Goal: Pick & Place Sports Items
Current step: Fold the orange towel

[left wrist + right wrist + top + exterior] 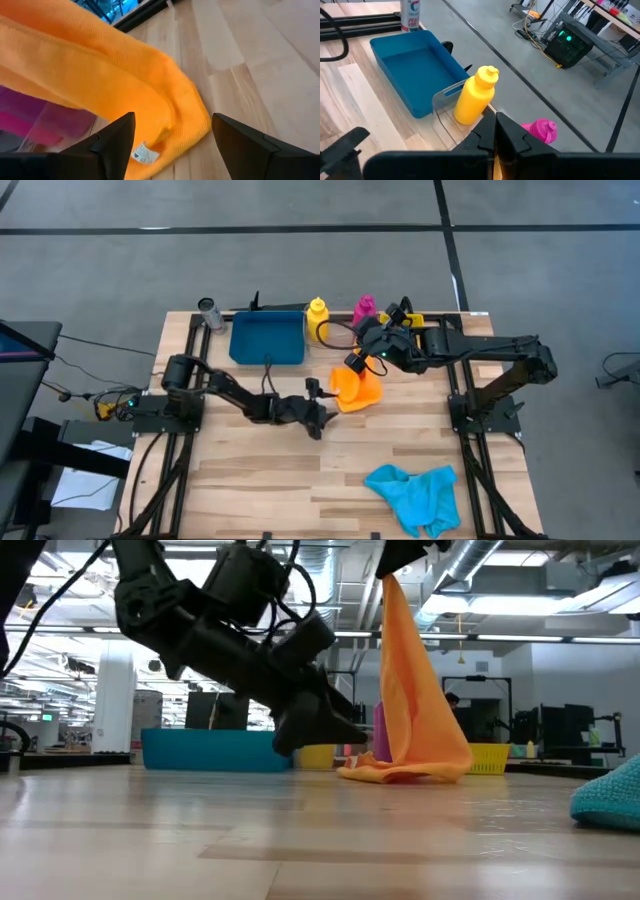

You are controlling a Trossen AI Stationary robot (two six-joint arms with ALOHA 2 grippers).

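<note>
Right gripper: clenched on orange cloth, lifting its top edge.
Left gripper: released, low beside cloth.

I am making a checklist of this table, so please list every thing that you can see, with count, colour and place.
orange cloth: one, orange, table centre, top lifted, bottom on the wood
cyan cloth: one, cyan, near edge, right side
yellow bottle: one, yellow, far edge, right of the tray
magenta bottle: one, magenta, far edge, right of the yellow bottle
blue tray: one, blue, far edge, nothing seen inside
can: one, grey, far left corner
yellow bin: one, yellow, far edge, behind the right arm
left pincer: one, dark, open, beside the cloth's lower edge
right pincer: one, dark, shut on the cloth's top
</note>
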